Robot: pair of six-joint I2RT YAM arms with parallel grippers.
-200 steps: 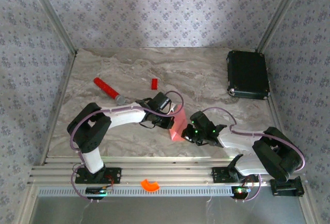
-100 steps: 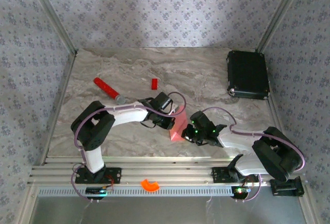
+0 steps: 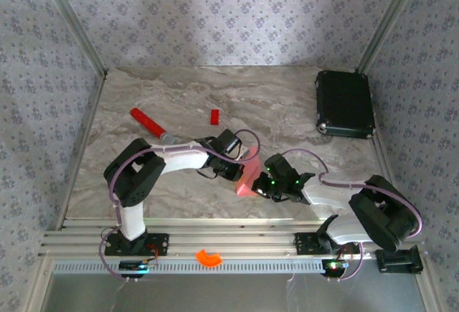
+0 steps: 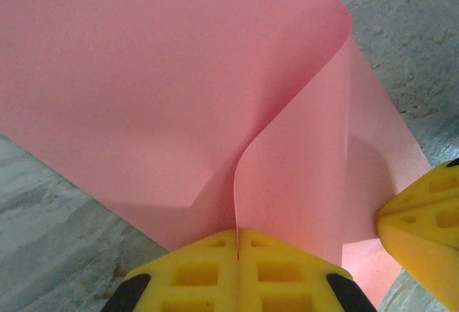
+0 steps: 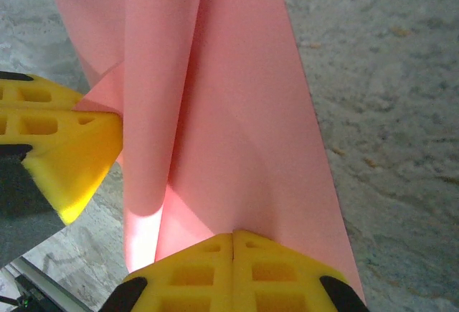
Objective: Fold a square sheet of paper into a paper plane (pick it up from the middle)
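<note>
The square sheet of paper, curled, is clamped by the left claw; the right claw is clamped on it just beside.

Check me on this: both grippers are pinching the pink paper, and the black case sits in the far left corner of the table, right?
One slip: the black case sits in the far right corner of the table, as the top external view shows. The rest holds: the left gripper and the right gripper are both pinching the pink paper.
</note>
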